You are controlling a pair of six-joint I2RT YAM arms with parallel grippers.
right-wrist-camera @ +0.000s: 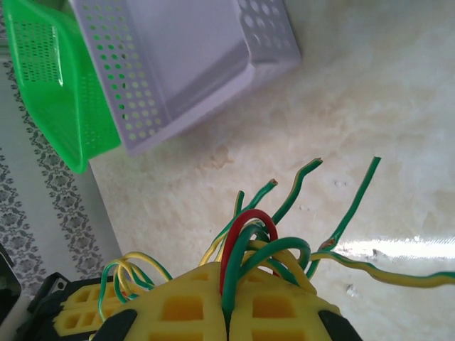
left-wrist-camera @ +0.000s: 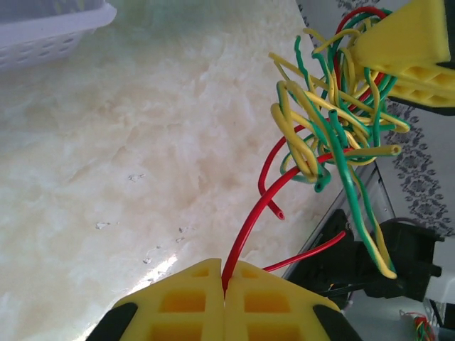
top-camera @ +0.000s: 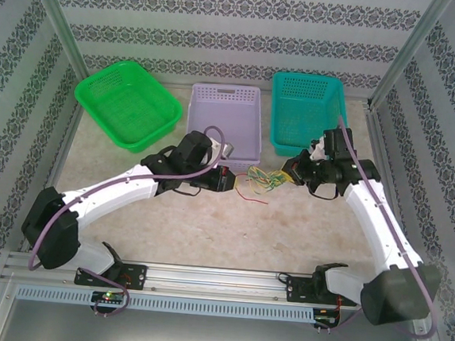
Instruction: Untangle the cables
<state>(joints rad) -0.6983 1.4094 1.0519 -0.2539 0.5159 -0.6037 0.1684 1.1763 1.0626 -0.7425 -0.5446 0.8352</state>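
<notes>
Pinching one red cable (left-wrist-camera: 239,245) between closed pads, the left end effector (left-wrist-camera: 225,295) should draw leftward slowly. The tangled cables (top-camera: 260,180) hang mid-surface, just before the lilac basket (top-camera: 226,118) near the far edge, while the right end effector (right-wrist-camera: 227,312) clamps the bundle firmly.

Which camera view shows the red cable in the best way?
The left wrist view: the red cable runs large from the shut left gripper up into the tangle. The top external view gives it as a thin red line. The right wrist view gives a red loop.
</notes>
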